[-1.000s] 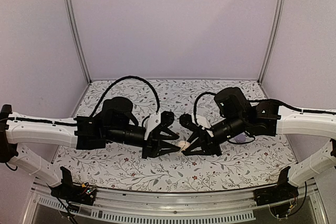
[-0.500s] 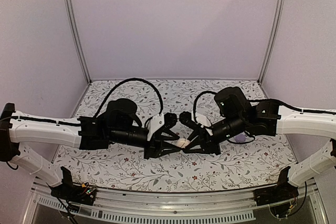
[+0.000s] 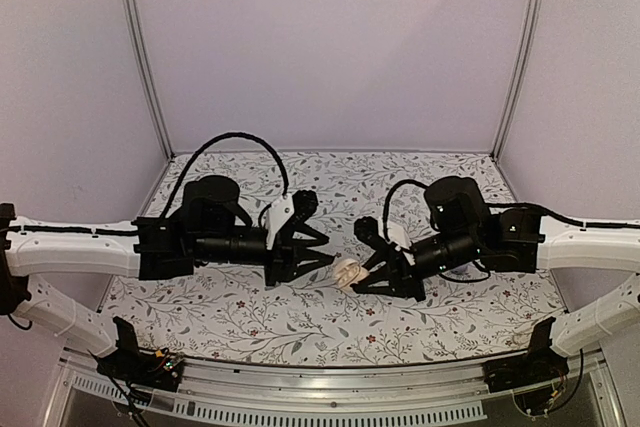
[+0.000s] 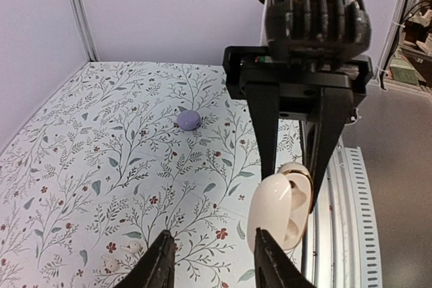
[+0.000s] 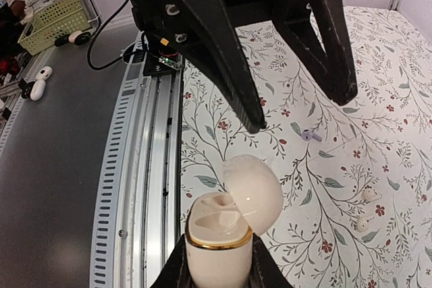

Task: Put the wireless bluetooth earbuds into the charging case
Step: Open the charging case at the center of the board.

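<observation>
chg case (image 5: 217, 259): cream (gold rim) | small case (image 4: 188, 120): purple | tbl cloth (image 4: 101, 166): floral

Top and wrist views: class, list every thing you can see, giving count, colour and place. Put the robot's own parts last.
charging case: one, cream white with a gold rim, lid open, held up in the right gripper
earbuds: two, pale, lying close together on the table
small case: one, purple, closed, on the table away from the earbuds
tiny piece: one, purple, on the table; too small to identify
basket: one, yellow-green, beyond the table's near rail
table: one, white with a leaf and flower print
left gripper: one, black, open and empty, facing the charging case
right gripper: one, black, shut on the charging case
</observation>
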Controlling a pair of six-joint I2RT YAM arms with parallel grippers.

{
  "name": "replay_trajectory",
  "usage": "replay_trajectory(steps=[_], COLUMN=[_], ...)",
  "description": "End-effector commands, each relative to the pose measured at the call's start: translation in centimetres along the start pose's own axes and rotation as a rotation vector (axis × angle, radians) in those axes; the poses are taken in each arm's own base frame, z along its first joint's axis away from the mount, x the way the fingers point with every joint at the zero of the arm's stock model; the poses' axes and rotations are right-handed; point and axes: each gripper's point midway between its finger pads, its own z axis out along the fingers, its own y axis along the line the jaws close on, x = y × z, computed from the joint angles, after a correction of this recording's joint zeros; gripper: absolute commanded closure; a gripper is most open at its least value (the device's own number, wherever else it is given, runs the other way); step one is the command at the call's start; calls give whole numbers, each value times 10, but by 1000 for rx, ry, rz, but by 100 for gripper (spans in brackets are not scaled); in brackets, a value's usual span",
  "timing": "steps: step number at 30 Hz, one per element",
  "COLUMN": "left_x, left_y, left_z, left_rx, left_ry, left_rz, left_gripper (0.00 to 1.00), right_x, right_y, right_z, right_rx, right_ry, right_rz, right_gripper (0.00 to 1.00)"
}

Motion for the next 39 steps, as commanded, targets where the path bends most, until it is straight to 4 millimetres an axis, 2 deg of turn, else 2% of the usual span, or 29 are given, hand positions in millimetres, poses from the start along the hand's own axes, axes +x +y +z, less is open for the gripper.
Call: replay_trajectory(steps=[1, 5, 8, 14, 23, 32, 39], left_x=[-3, -4, -7, -14, -11, -16, -18], left_y=[2, -15, -16, -25, -19, -17, -22], left_z=[-7, -14, -15, -5, 14, 28, 28], left_rx=[1, 83, 83, 155, 158, 187, 217], left_ry=[-28, -71, -96, -120, -117, -128, -128], left_rz=[-1, 27, 13, -3, 7, -9, 7], left_gripper=[60, 55, 54, 50, 50, 59, 74], right_x=[-11, -15, -16, -27, -18, -9, -8], right_y=[2, -2, -5, -9, -2, 6, 5], right_z=[-5, -7, -13, -17, -21, -22, -20], right_rx=[8, 43, 89, 123, 123, 87, 89], right_ry=[-60, -130, -217, -347, -383, -368, -356], right_rz=[-33, -34, -50, -86, -165, -195, -192], right_gripper=[100, 100, 100, 100, 100, 100, 100])
